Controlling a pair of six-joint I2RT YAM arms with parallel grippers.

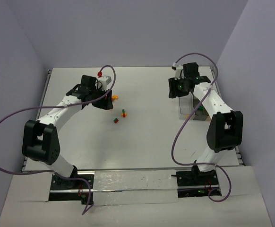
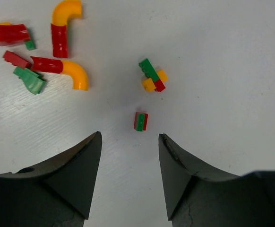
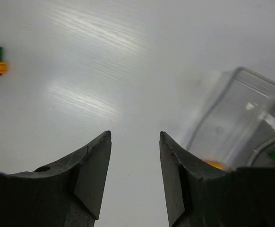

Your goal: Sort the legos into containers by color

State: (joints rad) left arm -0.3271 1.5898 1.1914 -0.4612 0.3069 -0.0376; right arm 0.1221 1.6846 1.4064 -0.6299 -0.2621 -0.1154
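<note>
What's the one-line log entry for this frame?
left gripper: open, near red-green lego | right gripper: open, empty, by clear bins | loose legos unsorted

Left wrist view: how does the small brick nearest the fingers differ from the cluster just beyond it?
The small brick shows red and green only; the cluster adds yellow. The brick is smaller than the cluster. The brick lies nearer the left gripper, roughly facing its gap; the cluster lies farther. Both lie loose on the table.
</note>
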